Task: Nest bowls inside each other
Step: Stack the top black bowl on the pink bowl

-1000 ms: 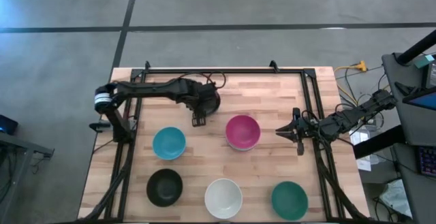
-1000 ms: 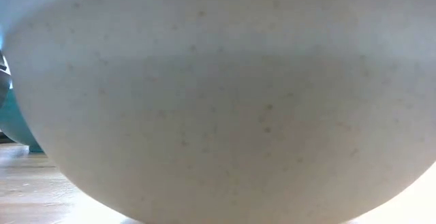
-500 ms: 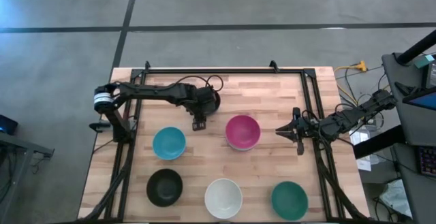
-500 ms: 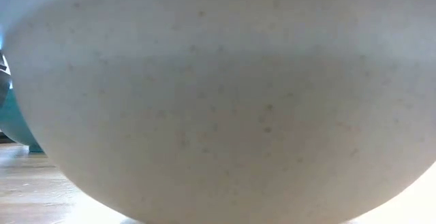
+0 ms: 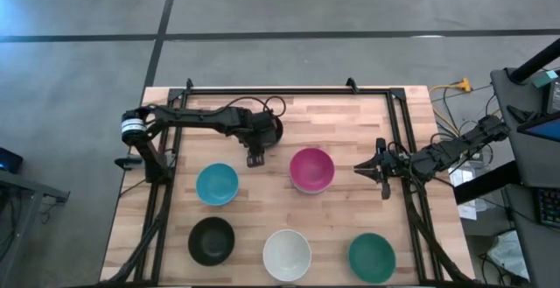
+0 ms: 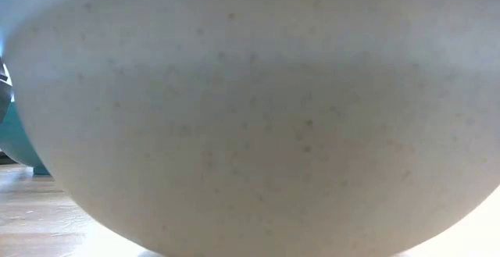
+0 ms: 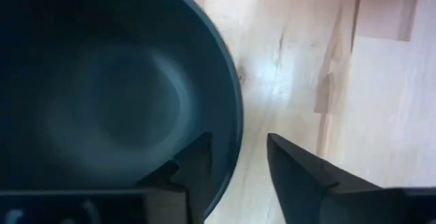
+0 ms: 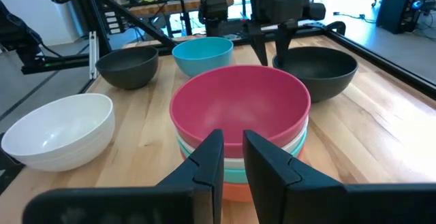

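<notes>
Bowls sit spread over the wooden table [image 5: 350, 126]. Magenta bowl [image 5: 311, 169] is top of a started stack near the table's middle; right wrist view shows it nested on a white one, a teal one and a red/orange one underneath. Light blue bowl [image 5: 216, 184], black bowl [image 5: 211, 241], white bowl [image 5: 287, 255] and green bowl [image 5: 372, 257] lie loose and single, well apart from each other, along the near side. A second dark bowl [image 7: 102, 101] sits at the far side, mostly hidden under the left arm in the high view.

Left gripper [image 7: 238, 163] is down over that dark bowl's rim: one finger inside the bowl, the other outside over bare wood, wall between them. Fingers are apart with a gap, not clearly pinching the rim yet. Straddling the rim is the sensible grip since the bowl is too wide to take whole. Judged step: grab this bowl and carry it to the magenta stack.

Right gripper [image 8: 231, 159] waits at the right table edge, pointed at the stack, fingers nearly together with a narrow gap, holding nothing.

Low view is filled by the white bowl's side, just in front of that camera.
</notes>
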You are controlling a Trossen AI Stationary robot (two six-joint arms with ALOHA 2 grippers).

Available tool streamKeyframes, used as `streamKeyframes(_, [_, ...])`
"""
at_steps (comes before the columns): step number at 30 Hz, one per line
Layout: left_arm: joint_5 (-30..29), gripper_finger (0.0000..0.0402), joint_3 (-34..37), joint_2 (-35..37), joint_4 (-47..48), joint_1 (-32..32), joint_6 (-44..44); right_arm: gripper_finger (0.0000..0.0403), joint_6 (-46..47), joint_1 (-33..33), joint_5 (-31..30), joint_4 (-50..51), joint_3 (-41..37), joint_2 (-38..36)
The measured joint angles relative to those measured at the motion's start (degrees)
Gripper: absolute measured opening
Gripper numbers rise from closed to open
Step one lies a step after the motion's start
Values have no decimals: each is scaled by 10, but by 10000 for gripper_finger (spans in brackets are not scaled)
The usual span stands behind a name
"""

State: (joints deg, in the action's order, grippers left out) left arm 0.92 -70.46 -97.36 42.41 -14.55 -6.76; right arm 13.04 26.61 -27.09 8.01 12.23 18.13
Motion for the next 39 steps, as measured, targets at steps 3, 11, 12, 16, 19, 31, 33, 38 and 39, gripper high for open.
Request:
streamKeyframes(3, [-5, 95, 2, 0, 0, -2, 0, 52, 0, 0, 0, 0, 0, 0])
streamKeyframes(11, [-16, 68, 17, 0, -13, -5, 1, 52, 0, 0, 0, 0, 0, 0])
streamKeyframes(12, [-16, 68, 22, 0, -18, -5, 1, 52, 0, 0, 0, 0, 0, 0])
streamKeyframes(16, [-16, 67, 37, 0, -26, -5, 1, 52, 0, 0, 0, 0, 0, 0])
streamKeyframes(19, [-16, 66, 41, 0, -24, -5, 1, 52, 0, 0, 0, 0, 0, 0])
streamKeyframes(31, [-35, 4, 37, 0, -23, -3, -27, 52, 0, 0, 0, -2, 0, 0])
streamKeyframes(33, [-46, 2, 31, 0, -18, 1, -27, 52, 0, 0, 0, -2, 0, 0])
streamKeyframes(38, [-75, 2, 1, 11, 12, 18, -29, 52, 0, 0, 0, -2, 0, 0])
streamKeyframes(39, [-82, 1, -7, 16, 17, 23, -31, 52, 0, 0, 0, -2, 0, 0])
